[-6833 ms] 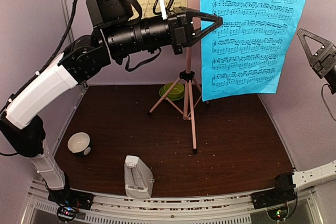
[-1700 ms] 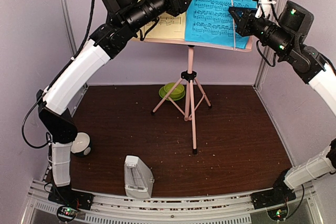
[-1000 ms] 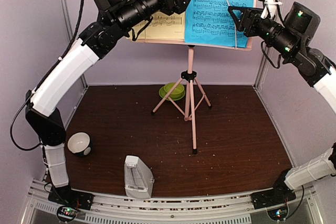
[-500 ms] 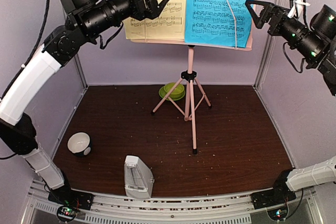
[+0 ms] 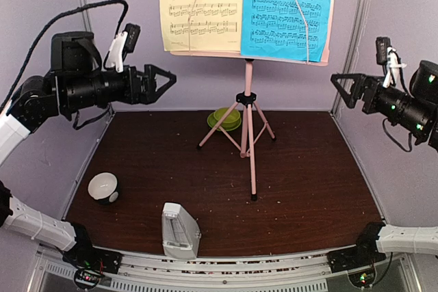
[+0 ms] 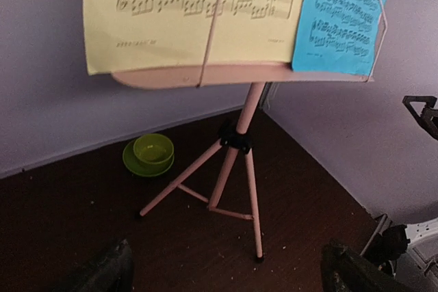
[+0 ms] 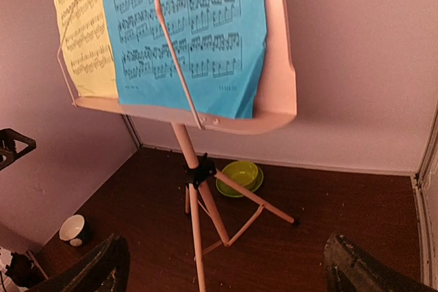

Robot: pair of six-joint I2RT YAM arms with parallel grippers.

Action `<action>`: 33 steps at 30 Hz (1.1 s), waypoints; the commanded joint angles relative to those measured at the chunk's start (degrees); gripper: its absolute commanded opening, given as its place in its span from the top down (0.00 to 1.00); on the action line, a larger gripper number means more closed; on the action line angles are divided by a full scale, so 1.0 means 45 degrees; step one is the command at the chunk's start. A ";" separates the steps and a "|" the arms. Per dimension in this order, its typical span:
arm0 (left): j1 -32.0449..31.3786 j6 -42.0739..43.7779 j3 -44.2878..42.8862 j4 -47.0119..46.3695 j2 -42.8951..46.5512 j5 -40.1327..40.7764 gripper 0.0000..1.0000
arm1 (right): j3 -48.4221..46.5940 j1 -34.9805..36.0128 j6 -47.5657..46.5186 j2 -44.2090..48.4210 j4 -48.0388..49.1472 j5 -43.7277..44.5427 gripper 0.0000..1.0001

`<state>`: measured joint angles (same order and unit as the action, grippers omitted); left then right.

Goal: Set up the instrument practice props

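Note:
The pink music stand (image 5: 250,135) stands on its tripod legs at the table's back centre. On its panel (image 5: 328,39) rest a yellow page (image 5: 200,5) and a blue page (image 5: 287,5), each with a thin wire holder lying over it. The white-grey metronome (image 5: 179,232) stands near the front edge. My left gripper (image 5: 164,83) hangs open in the air left of the stand, below the pages, and holds nothing. My right gripper (image 5: 340,88) hangs open to the right of the stand, also empty. Both wrist views face the stand (image 6: 236,141) (image 7: 195,189) between open fingers.
A green bowl on a saucer (image 5: 226,118) sits behind the tripod legs. A small white-and-black bowl (image 5: 103,187) sits at the front left. Purple walls close in the table on three sides, and a metal rail runs along the front edge.
Both grippers have drawn back from the stand's panel, the left going left and down, the right going right and down. The pages stay on the stand.

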<state>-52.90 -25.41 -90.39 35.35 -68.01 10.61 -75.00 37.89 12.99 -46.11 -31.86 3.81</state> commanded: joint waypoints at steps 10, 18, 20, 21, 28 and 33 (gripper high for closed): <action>-0.4636 -0.6794 0.2234 0.6067 -0.0176 0.1207 0.02 | 0.5122 0.0015 0.2161 0.2569 -0.1048 -0.0867 0.00; -0.6074 -0.9183 0.1491 0.7958 -0.2795 0.1298 0.02 | 0.5655 0.0037 0.2317 0.2649 -0.0757 -0.0937 0.00; -0.6075 -0.9635 0.1535 0.8017 -0.3127 0.1306 0.02 | 0.5708 0.0037 0.2366 0.2612 -0.0724 -0.1032 0.00; -0.6075 -0.9911 0.1564 0.8017 -0.3288 0.1222 0.04 | 0.5727 0.0047 0.2381 0.2600 -0.0732 -0.1073 0.00; -0.6212 -1.0973 0.2043 0.7778 -0.4360 0.0387 0.16 | 0.5809 0.0057 0.2449 0.2556 -0.0731 -0.1178 0.00; -0.6212 -1.0944 0.2605 0.6953 -0.4356 0.0139 0.32 | 0.5829 0.0056 0.2483 0.2531 -0.0753 -0.1256 0.00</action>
<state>-80.47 -73.10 -80.27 70.32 -87.44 13.56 -49.15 37.89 23.55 -34.74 -36.23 -1.04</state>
